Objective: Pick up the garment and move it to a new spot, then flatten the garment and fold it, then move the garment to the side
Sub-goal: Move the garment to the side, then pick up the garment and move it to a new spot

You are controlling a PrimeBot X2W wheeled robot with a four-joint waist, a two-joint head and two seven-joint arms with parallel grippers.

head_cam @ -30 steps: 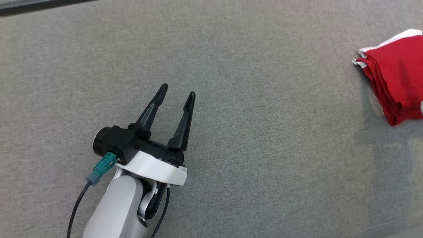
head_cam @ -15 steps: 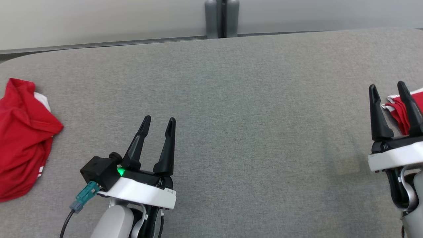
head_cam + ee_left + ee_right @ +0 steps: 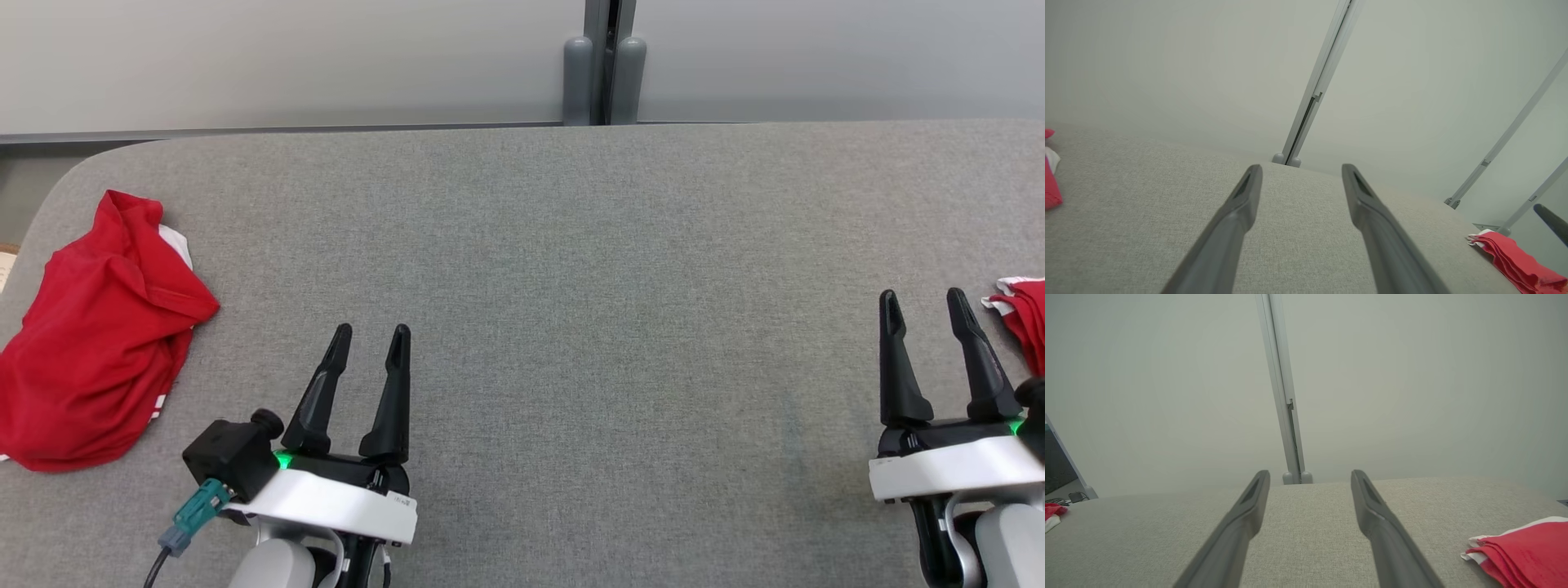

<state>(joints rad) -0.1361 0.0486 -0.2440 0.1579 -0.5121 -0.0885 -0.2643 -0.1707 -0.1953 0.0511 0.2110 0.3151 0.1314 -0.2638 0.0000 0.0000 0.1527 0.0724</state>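
Observation:
The garment (image 3: 90,343), red with a bit of white sleeve showing, lies crumpled at the table's far left; its edge also shows in the left wrist view (image 3: 1051,183) and the right wrist view (image 3: 1053,512). My left gripper (image 3: 371,331) stands open and empty to its right, near the front edge, well apart from it. My right gripper (image 3: 922,296) is open and empty at the front right. In each wrist view the own fingers (image 3: 1300,167) (image 3: 1310,473) hover spread over bare grey cloth.
A folded red and white cloth stack (image 3: 1027,318) (image 3: 1515,261) (image 3: 1527,547) lies just right of my right gripper. The grey fabric table (image 3: 571,245) has a rounded far-left corner. A grey post (image 3: 604,73) stands against the pale wall behind.
The head camera has swung left and pulled back, bringing the crumpled garment and my right gripper into the picture. Both grippers stay open and empty.

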